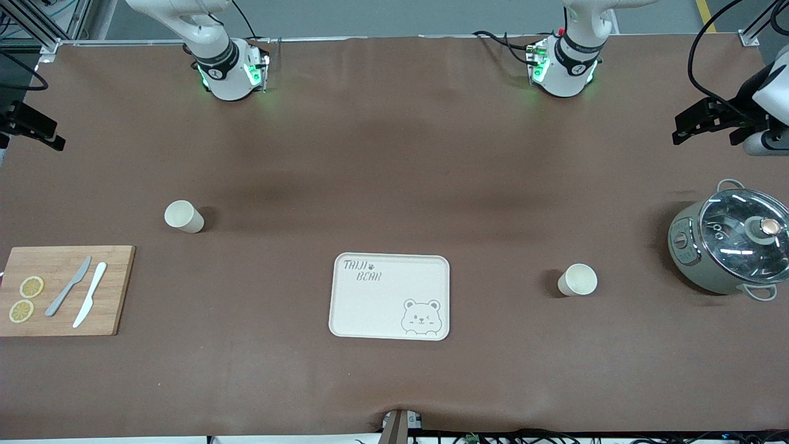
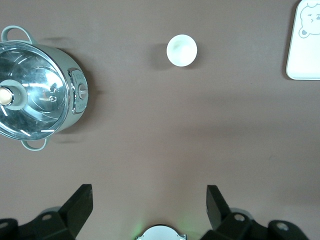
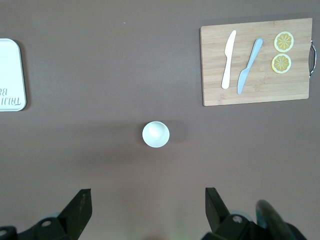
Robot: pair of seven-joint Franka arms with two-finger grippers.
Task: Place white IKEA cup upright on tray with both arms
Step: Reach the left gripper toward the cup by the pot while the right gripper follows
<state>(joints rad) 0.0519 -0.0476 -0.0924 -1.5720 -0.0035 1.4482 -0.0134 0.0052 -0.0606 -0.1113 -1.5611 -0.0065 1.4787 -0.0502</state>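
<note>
Front view, clock face centred on the tray.

- A cream tray [image 1: 382,302] is set flat on the table [image 1: 394,154], nearer the front camera than mid-table. "TAIJI BEAR" lettering and a bear drawing are seen on it; nothing is carried on it.
- The first cup [image 1: 183,216], white, is stood upright at 10 o'clock of the tray, well apart from it, toward the right arm's end.
- The second cup [image 1: 577,280], white and upright, is found at 3 o'clock of the tray, between the tray and a lidded pot [image 1: 730,246].
- A cutting board [image 1: 111,290] is placed at 9 o'clock, at the right arm's end. A grey knife [image 1: 68,287], a white knife [image 1: 90,294] and two lemon slices [image 1: 31,287] are laid on it.
- The left gripper [image 2: 148,197] is held high over bare table near the pot, its fingers spread wide with nothing between them.
- The right gripper [image 3: 147,200] is held high over bare table near the first cup, likewise spread and unloaded.
- Both arms wait.
</note>
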